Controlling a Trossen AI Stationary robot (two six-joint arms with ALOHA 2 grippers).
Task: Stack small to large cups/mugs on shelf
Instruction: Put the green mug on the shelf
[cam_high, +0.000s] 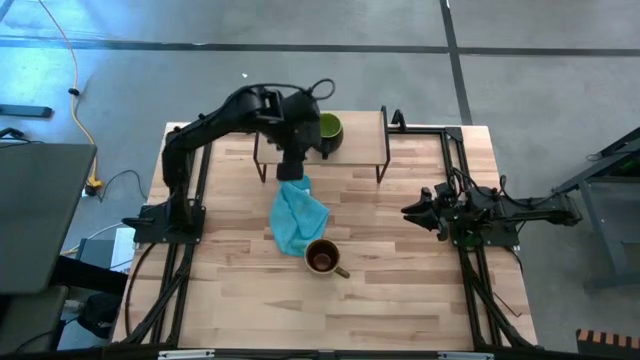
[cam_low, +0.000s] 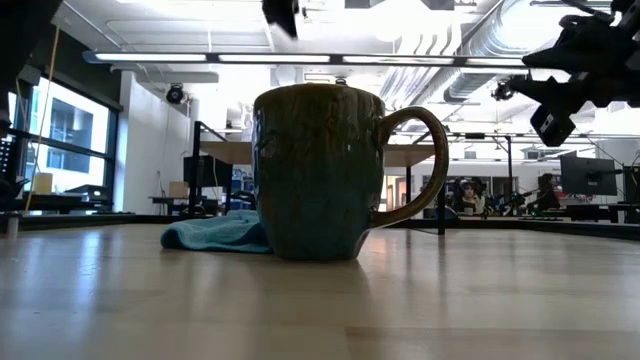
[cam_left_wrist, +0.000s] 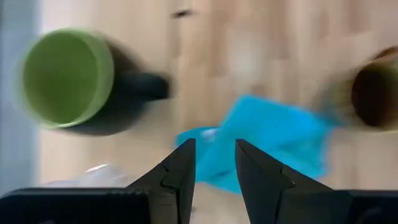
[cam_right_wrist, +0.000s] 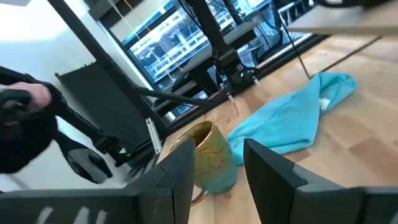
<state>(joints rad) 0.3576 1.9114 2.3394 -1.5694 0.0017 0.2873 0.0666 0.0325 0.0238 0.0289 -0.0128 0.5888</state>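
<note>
A dark mug with a green inside (cam_high: 328, 130) (cam_left_wrist: 65, 78) stands upright on the light-wood shelf (cam_high: 365, 140) at the table's far side. An olive-tan mug with a brown inside (cam_high: 322, 258) (cam_low: 320, 170) (cam_right_wrist: 208, 155) stands on the tabletop, just near of a teal cloth (cam_high: 298, 215) (cam_left_wrist: 267, 146). My left gripper (cam_high: 289, 172) (cam_left_wrist: 214, 165) hangs open above the shelf's near edge, left of the dark mug, pointing down, with nothing between its fingers. My right gripper (cam_high: 408, 210) (cam_right_wrist: 217, 168) waits open at the table's right side, pointing level toward the olive-tan mug.
The shelf stands on thin black legs (cam_high: 380, 170). Black frame rails (cam_high: 455, 160) run along the table's right and left sides. The wooden tabletop (cam_high: 400, 300) lies bare near the front edge.
</note>
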